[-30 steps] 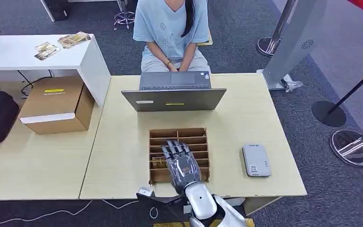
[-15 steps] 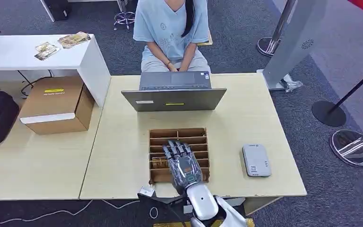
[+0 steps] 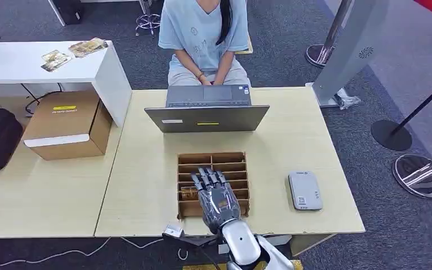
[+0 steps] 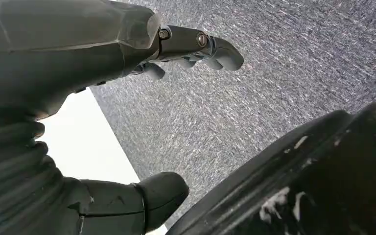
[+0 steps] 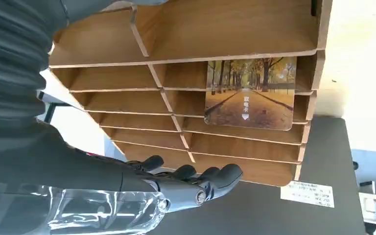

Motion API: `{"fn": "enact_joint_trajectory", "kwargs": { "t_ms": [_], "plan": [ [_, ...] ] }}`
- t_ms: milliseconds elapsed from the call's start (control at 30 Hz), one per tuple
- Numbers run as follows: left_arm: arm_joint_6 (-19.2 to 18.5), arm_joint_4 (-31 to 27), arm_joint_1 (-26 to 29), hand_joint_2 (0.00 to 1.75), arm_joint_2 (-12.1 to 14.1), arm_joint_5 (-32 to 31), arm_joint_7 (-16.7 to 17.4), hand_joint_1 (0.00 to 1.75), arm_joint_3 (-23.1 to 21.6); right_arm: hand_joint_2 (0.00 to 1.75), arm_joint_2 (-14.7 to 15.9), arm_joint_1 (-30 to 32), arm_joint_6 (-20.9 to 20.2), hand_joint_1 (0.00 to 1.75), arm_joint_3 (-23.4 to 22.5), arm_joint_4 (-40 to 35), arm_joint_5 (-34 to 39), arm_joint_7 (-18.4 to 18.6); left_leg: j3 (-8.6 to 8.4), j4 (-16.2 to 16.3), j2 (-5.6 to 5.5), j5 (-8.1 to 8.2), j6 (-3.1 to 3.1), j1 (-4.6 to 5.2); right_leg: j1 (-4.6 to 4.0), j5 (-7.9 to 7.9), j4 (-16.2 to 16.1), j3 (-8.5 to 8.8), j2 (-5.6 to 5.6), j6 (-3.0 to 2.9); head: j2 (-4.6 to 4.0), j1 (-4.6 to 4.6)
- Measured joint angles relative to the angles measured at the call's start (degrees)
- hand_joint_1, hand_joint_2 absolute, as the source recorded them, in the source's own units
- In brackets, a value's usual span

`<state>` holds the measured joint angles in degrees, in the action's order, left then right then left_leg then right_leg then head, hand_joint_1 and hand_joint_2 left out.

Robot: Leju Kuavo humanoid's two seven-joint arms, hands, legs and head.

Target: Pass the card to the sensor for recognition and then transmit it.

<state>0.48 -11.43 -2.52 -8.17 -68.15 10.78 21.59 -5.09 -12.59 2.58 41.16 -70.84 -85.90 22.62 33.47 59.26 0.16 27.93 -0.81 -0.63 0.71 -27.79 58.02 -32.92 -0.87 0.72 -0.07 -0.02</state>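
Note:
A brown wooden card rack (image 3: pixel 211 159) stands on the table in front of a laptop. One card (image 5: pixel 249 95) with a picture of an autumn tree avenue stands in a slot of the rack (image 5: pixel 186 34); in the head view its edge (image 3: pixel 187 194) peeks out left of my right hand. My right hand (image 3: pixel 217 195) hovers over the rack's near half, fingers stretched forward and apart, holding nothing. In the right wrist view the fingers (image 5: pixel 196 176) lie apart from the card. The grey card sensor (image 3: pixel 305 190) lies flat on the table to the right of the rack. My left hand (image 4: pixel 78 58) hangs over carpet, fingers apart and empty.
A grey laptop (image 3: pixel 207 117) stands open beyond the rack, with a person (image 3: pixel 202 39) seated behind it. A cardboard box (image 3: pixel 67 125) sits on the lower table at left. A white desk (image 3: pixel 45 70) carries several cards. Stanchion bases (image 3: pixel 422 175) stand on the right.
My right hand has drifted slightly back toward the rack's near edge. Nothing else has moved.

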Motion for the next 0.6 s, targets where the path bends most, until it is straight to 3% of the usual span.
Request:
{"fn": "enact_joint_trajectory", "kwargs": {
  "t_ms": [600],
  "plan": [
    [-0.13, 0.00, 0.00, 1.75, -0.02, -0.50, -0.55, 0.00, 0.00, 1.75, -0.33, -0.09, -0.85, 0.00, 0.00, 0.76, -0.68, -0.63, 0.00, 0.00, 0.00, 0.00, 0.00, 0.00, 0.00, 0.00, 0.00, 0.00, -0.01, 0.00, 0.00, 0.02]
  ]
}}
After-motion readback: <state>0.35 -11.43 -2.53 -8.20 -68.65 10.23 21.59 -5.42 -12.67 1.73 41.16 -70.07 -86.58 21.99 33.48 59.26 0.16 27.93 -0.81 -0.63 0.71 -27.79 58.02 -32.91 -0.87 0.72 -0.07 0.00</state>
